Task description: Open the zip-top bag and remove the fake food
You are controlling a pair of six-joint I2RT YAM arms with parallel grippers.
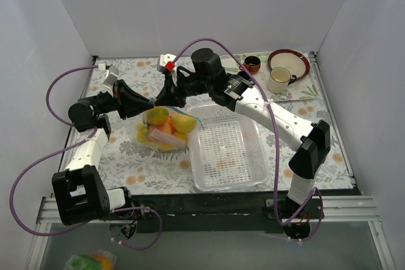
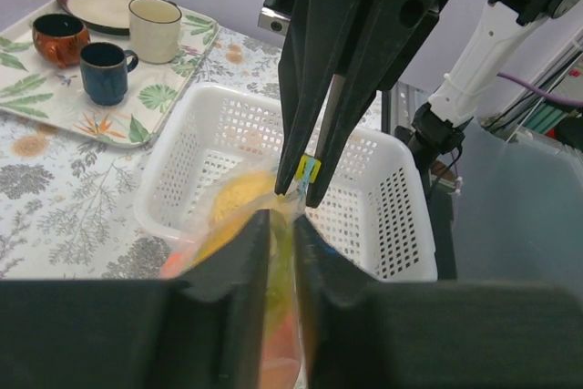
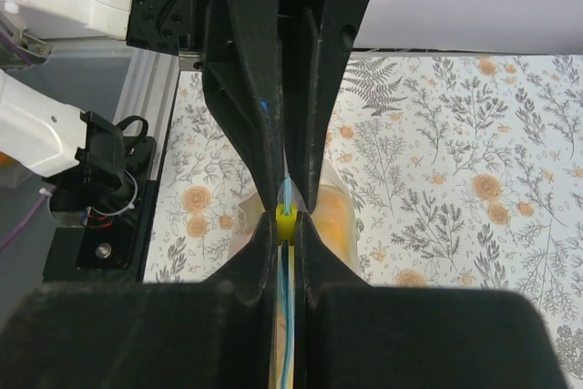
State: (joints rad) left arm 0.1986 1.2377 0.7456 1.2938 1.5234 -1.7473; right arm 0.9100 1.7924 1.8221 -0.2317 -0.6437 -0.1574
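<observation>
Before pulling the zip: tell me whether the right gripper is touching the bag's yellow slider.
Touching. Left wrist view shows the right gripper pinching the yellow slider between its fingertips.

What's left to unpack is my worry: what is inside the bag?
Inside the bag lie yellow, orange and pinkish fake fruits. Anything underneath them is covered, so a full count is not possible.

I see orange and yellow food (image 1: 166, 120) through the clear bag (image 1: 143, 138), its zip strip (image 3: 287, 343) pale blue, slider (image 3: 287, 222) yellow. The basket (image 1: 228, 156) is white, perforated; at 1 o'clock, a red-rimmed plate (image 1: 302, 60) and cream mug (image 1: 278, 80). Grey-and-orange flowers pattern the cloth (image 1: 142, 164).
</observation>
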